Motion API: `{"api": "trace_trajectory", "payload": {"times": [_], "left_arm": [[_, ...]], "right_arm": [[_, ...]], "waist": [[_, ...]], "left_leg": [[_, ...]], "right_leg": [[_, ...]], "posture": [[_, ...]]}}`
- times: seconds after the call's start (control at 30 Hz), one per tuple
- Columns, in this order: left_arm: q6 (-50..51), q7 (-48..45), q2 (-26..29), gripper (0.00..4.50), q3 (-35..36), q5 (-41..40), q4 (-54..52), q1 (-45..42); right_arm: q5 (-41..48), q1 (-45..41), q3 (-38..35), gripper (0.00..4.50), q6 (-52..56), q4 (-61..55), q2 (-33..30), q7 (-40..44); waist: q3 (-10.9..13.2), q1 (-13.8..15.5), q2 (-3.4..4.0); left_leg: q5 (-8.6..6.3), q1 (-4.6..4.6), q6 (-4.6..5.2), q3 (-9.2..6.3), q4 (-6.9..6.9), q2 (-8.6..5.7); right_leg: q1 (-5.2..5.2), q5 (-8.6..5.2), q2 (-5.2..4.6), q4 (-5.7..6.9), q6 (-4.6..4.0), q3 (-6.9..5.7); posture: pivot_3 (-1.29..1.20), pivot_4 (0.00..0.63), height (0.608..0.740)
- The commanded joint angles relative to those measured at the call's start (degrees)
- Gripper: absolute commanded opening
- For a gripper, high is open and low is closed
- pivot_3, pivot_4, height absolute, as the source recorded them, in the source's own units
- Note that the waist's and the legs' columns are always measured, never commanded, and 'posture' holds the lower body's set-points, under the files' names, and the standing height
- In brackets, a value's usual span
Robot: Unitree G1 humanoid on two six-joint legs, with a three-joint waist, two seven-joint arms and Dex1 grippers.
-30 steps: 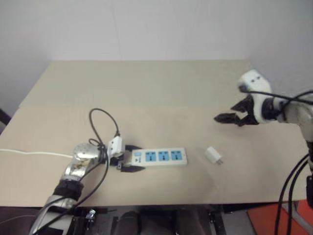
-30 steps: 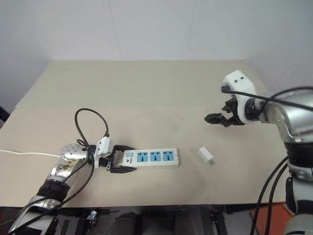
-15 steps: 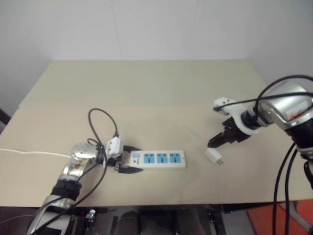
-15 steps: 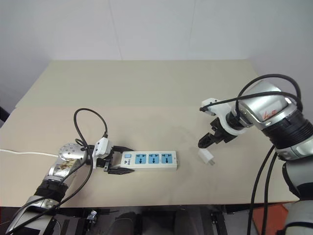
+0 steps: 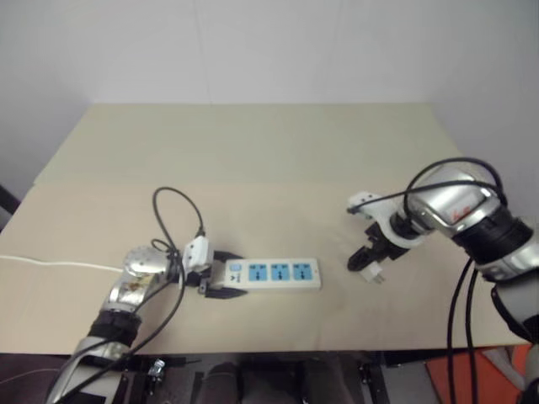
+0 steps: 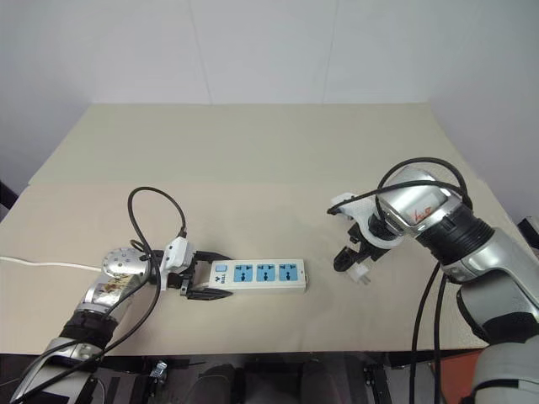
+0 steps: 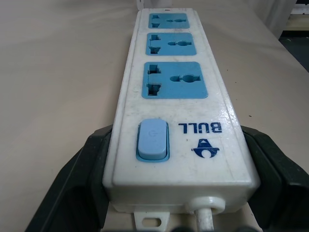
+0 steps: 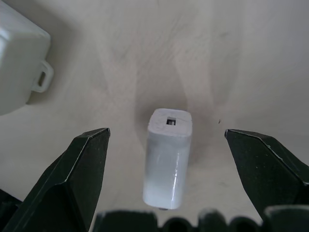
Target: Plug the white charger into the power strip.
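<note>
While the left gripper (image 5: pixel 221 273) clamps the switch end of the power strip (image 5: pixel 274 273) lying flat on the table (image 5: pixel 253 160), the right gripper (image 8: pixel 166 140) hangs spread wide over the white charger (image 8: pixel 167 158), which lies on its side between the black fingers (image 8: pixel 82 169), untouched, just beyond the strip's far end

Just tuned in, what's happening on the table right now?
The left gripper has its fingers clamped on the switch end of the power strip, steadying it on the table. The right gripper points down over the white charger, which lies on the table between its open fingers, not yet gripped. All three sockets are empty.
</note>
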Motion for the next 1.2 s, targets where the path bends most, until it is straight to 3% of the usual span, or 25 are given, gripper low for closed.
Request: {"api": "trace_trajectory", "payload": {"times": [0.03,0.33,1.13,1.2], "left_arm": [[0.3,-0.1,0.6,3.29,-1.0,1.2,-0.2,1.0],[0.0,0.1,0.7,3.29,-1.2,1.7,0.5,0.7],[-1.4,0.3,0.7,3.29,-1.2,2.2,2.0,0.6],[-1.5,0.3,0.7,3.29,-1.3,2.3,2.1,0.5]], "right_arm": [[-1.0,0.6,-1.1,4.50,-0.9,0.2,0.7,-0.7],[-2.2,1.3,-2.9,4.50,0.9,4.0,3.9,-3.5],[-1.5,3.1,-3.2,4.50,0.9,1.8,2.8,-4.3],[-1.4,3.3,-3.2,4.11,0.9,1.6,2.9,-4.5]], "waist": [[0.0,0.0,0.00],[0.0,0.0,0.01],[0.0,0.0,0.02],[0.0,0.0,0.02]], "left_leg": [[0.00,0.00,0.00,0.00,0.00,0.00],[0.00,0.02,0.00,0.00,0.01,0.00],[0.00,0.11,0.00,0.00,0.01,0.01],[0.00,0.11,0.00,0.00,0.01,0.01]], "right_leg": [[0.00,0.00,0.00,0.00,0.00,0.00],[0.02,0.00,0.01,0.02,0.00,0.00],[0.11,0.00,0.02,0.03,0.00,0.00],[0.11,0.00,0.02,0.04,0.00,-0.01]], "posture": [[0.00,0.150,0.740],[0.00,0.150,0.740],[0.00,0.150,0.740],[0.00,0.150,0.740]]}}
